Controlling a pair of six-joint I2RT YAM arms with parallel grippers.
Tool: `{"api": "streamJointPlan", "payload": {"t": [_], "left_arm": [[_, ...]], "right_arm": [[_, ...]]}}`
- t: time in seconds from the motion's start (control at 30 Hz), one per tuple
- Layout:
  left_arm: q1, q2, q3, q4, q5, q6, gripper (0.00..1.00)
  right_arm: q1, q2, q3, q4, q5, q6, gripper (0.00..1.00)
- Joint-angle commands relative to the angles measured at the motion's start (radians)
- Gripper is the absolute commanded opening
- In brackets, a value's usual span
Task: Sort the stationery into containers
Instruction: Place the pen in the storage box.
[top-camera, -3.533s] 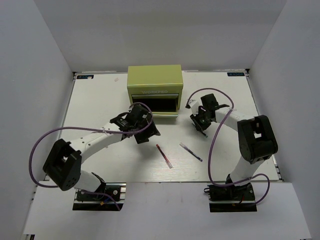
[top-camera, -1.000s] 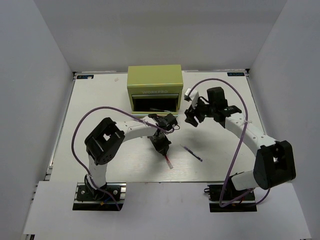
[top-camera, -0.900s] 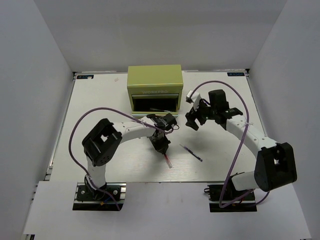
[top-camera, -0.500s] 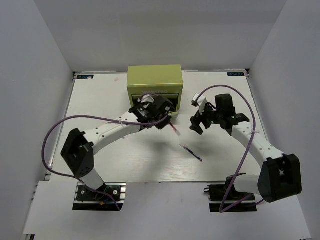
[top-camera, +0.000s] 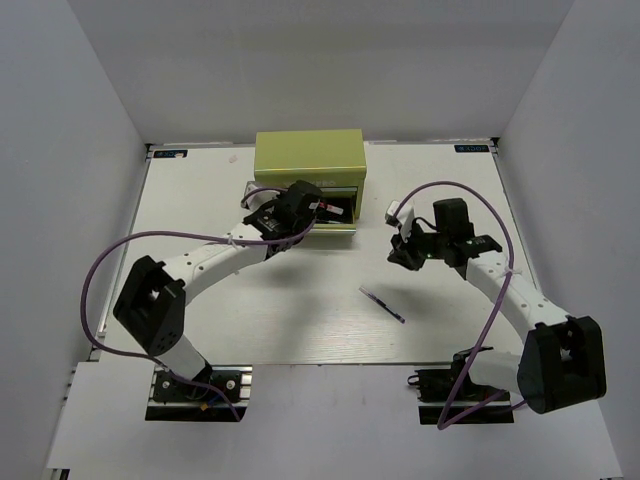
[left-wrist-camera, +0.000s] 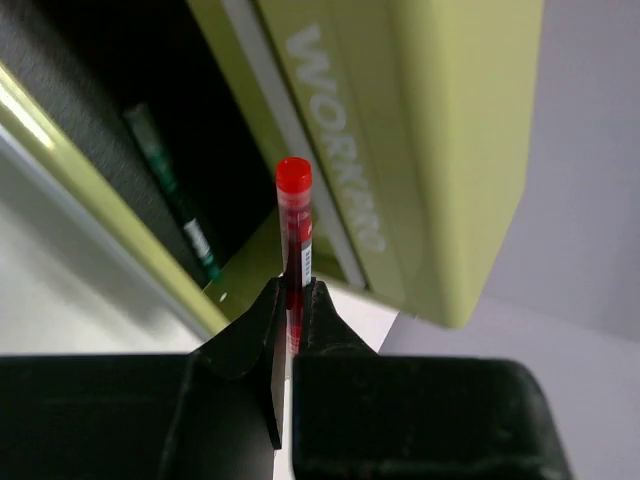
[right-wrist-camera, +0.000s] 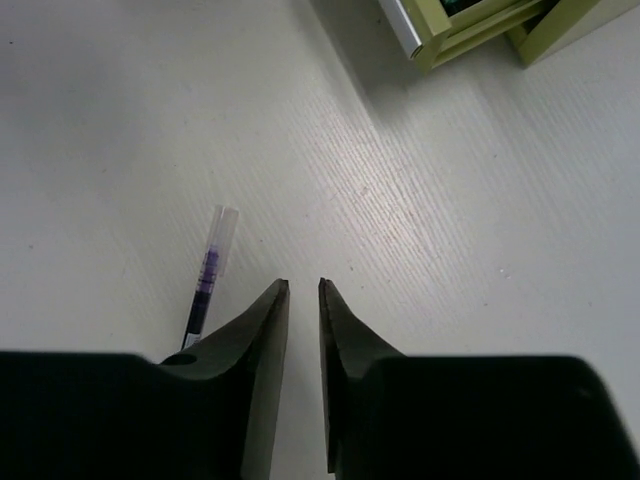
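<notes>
From the top view you cannot make out the fingers of the left claw (top-camera: 300, 207). They are lost against the dark open drawer (top-camera: 341, 211) at the middle of the frame. The left wrist view settles it: the fingers pinch a red pen (left-wrist-camera: 293, 215) low on its barrel. Its cap stands in front of the yellow-green chest (left-wrist-camera: 420, 150), whose pale lettering is blurred.

A dark green pen (left-wrist-camera: 180, 200) lies inside the drawer at the upper left, its far end sunk in shadow.

The right claw (right-wrist-camera: 303, 290) hangs over the table with its fingers nearly together, a slim gap between them and nothing in it. A purple pen (right-wrist-camera: 208, 272) lies just left of it, its lower end hidden behind a finger.

The table (top-camera: 200, 200) is white with a fine grain. Plain pale walls (top-camera: 320, 60) close it in.
</notes>
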Motion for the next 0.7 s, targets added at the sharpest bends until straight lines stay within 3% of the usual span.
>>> {"api": "streamJointPlan", "payload": {"t": [0.0, 0.03, 0.07, 0.17, 0.33, 0.4, 0.5, 0.67], "left_arm": [[0.02, 0.031, 0.043, 0.055, -0.117, -0.058, 0.0], [0.02, 0.041, 0.054, 0.078, -0.127, -0.058, 0.0], [0.031, 0.05, 0.054, 0.09, -0.127, -0.058, 0.0], [0.042, 0.096, 0.091, 0.049, -0.138, -0.058, 0.02], [0.051, 0.116, 0.068, 0.033, -0.106, -0.058, 0.38], [0.06, 0.107, 0.048, 0.044, -0.097, -0.058, 0.48], [0.06, 0.107, 0.048, 0.044, -0.097, -0.058, 0.54], [0.06, 0.061, 0.03, 0.073, -0.052, -0.018, 0.54]], "right_arm": [[-0.006, -0.036, -0.015, -0.009, -0.038, -0.019, 0.27], [-0.006, -0.035, -0.018, -0.012, -0.039, -0.022, 0.31], [-0.005, -0.038, -0.024, -0.018, -0.041, -0.026, 0.46], [-0.006, -0.035, -0.029, -0.043, -0.05, -0.038, 0.67], [0.003, -0.032, -0.057, -0.058, -0.064, -0.036, 0.85], [0.004, -0.021, -0.076, -0.046, -0.058, -0.018, 0.88], [0.014, -0.012, -0.106, -0.02, -0.032, -0.001, 0.88], [0.056, 0.025, -0.147, 0.023, 0.036, 0.005, 0.83]]}}
